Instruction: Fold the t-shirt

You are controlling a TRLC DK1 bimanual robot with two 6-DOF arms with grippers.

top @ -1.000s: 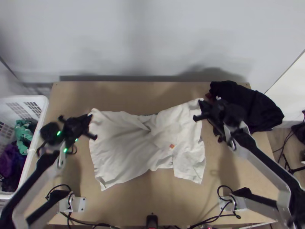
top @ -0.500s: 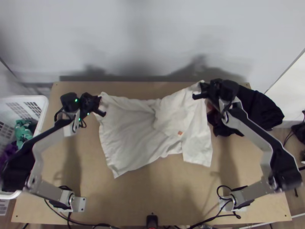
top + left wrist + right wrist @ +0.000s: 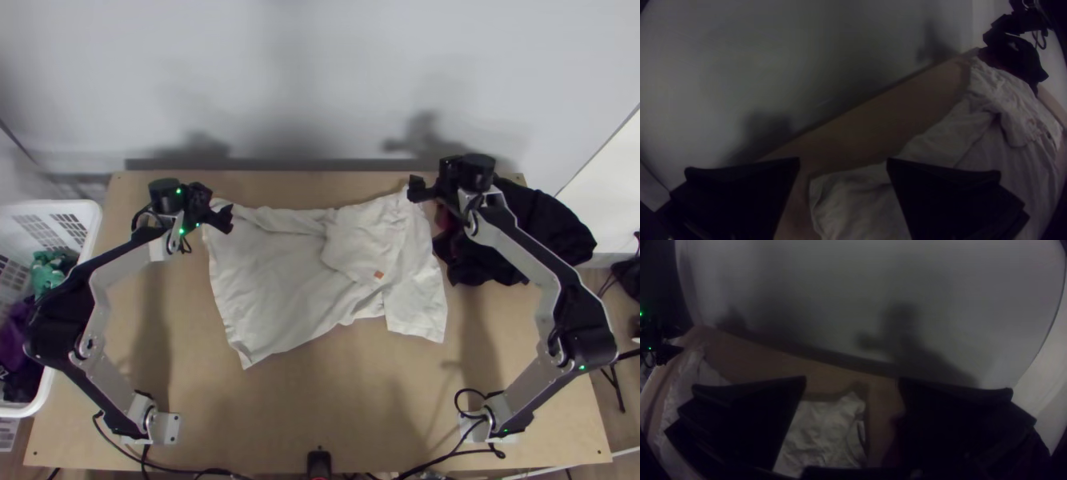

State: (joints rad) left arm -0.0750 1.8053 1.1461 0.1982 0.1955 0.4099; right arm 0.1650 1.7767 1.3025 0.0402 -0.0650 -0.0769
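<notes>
The t-shirt (image 3: pixel 276 272) lies in the middle of the top view, spread on the table (image 3: pixel 320 408), but not flat. Its left part is rather wide and smooth; the right part has creases and seems to lie partly over itself, near the small orange mark (image 3: pixel 378 274). I cannot tell which edge is the collar.

The left gripper (image 3: pixel 843 162) is over the upper left corner of the cloth in the top view, with its fingers wide apart and nothing held. The right gripper (image 3: pixel 852 381) is by the upper right corner, its fingers also wide and without cloth.

I judge that the step in hand is the preparing of the shirt, and that no neat fold is made. The next move probably calls for lowering both grippers toward the two lower corners of the shirt. The right gripper should take care with the dark clothes (image 3: pixel 552 228) at the upper right, because it could catch them together with the shirt.
</notes>
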